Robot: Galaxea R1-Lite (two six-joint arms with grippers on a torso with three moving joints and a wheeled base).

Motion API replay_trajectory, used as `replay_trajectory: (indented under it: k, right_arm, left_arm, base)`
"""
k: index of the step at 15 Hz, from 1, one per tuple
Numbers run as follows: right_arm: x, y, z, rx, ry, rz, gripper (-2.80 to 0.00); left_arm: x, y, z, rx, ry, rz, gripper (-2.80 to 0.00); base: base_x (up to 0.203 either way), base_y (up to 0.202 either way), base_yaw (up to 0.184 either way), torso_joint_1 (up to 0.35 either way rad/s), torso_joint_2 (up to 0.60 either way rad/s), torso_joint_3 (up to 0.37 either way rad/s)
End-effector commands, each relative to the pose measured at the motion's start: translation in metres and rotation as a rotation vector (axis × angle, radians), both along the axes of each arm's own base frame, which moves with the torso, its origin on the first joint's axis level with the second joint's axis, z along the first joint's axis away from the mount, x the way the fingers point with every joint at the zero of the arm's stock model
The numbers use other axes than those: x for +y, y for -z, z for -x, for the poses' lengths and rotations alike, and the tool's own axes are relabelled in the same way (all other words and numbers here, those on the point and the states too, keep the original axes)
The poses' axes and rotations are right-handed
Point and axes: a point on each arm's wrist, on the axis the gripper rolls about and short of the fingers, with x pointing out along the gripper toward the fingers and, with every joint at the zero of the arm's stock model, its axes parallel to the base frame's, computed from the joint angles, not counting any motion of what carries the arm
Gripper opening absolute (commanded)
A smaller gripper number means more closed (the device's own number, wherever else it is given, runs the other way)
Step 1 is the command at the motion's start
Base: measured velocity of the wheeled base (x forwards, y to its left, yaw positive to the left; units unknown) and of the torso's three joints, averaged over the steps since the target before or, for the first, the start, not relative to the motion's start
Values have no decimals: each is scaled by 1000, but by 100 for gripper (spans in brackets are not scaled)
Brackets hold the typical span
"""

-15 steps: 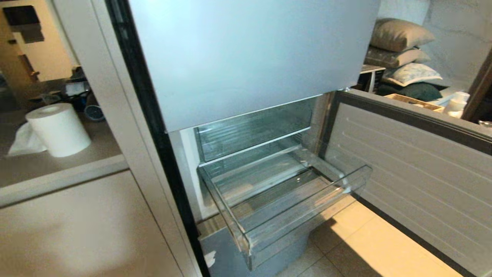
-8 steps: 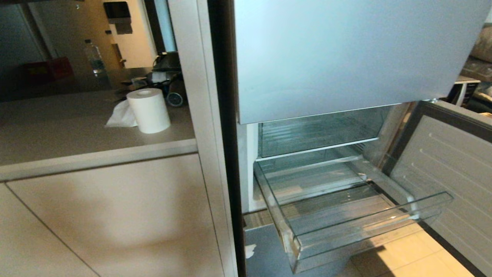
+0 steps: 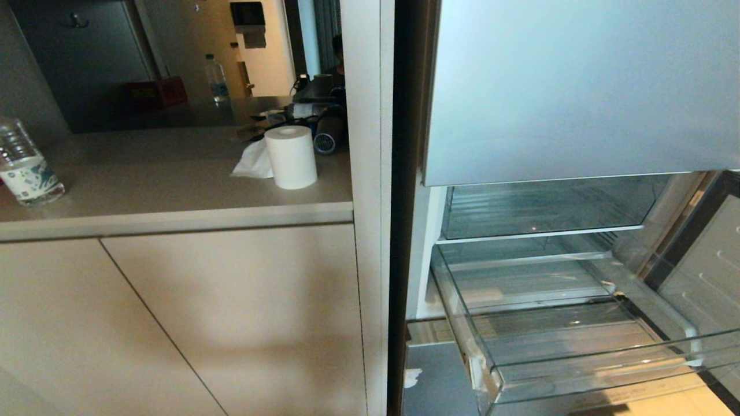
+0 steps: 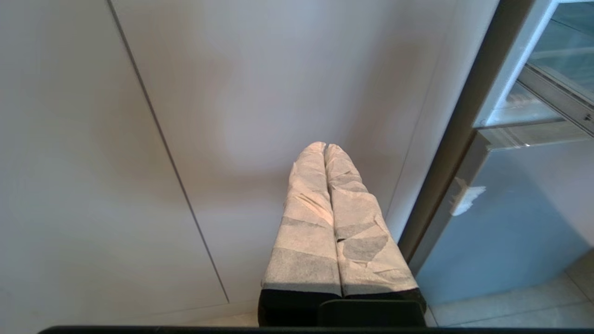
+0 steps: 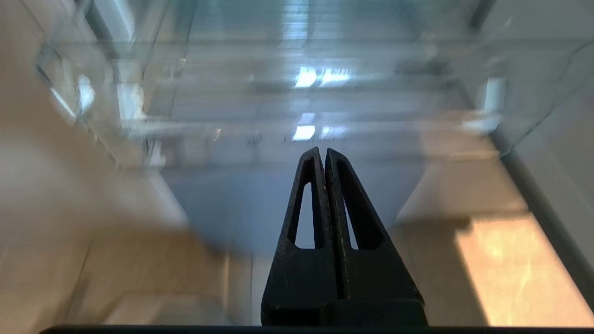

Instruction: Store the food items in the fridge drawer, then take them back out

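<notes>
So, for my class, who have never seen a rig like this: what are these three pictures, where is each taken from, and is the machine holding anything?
This is a wheeled robot with two arms. The wide picture comes from its head camera: it shows a counter with a paper roll and a water bottle, and beside it an open fridge with a clear drawer pulled out, with no food visible in it. The other two pictures come from cameras on the wrists. The left gripper, wrapped in pale tape, faces a cabinet door. The right gripper points toward the drawer. Both are shut and hold nothing.
</notes>
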Motion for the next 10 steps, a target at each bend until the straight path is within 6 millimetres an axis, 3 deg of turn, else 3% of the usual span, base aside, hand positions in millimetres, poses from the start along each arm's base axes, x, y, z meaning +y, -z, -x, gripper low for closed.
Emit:
replay_trajectory:
  k: [1,6,10]
  right_arm:
    - [1,-6,-32,277,-30,9,-280]
    - [13,-7,-109,677,-69,-25,-280]
    - [27,-6,-177,779,-94,-52,-280]
  left_arm:
    - [0,0,0,0,0,0,-280]
    - [0,0,0,0,0,0,-280]
    - [0,0,0,1,0,0,-280]
  base:
    - [0,0,0,0,0,0]
    - [0,0,0,0,0,0]
    - [0,0,0,0,0,0]
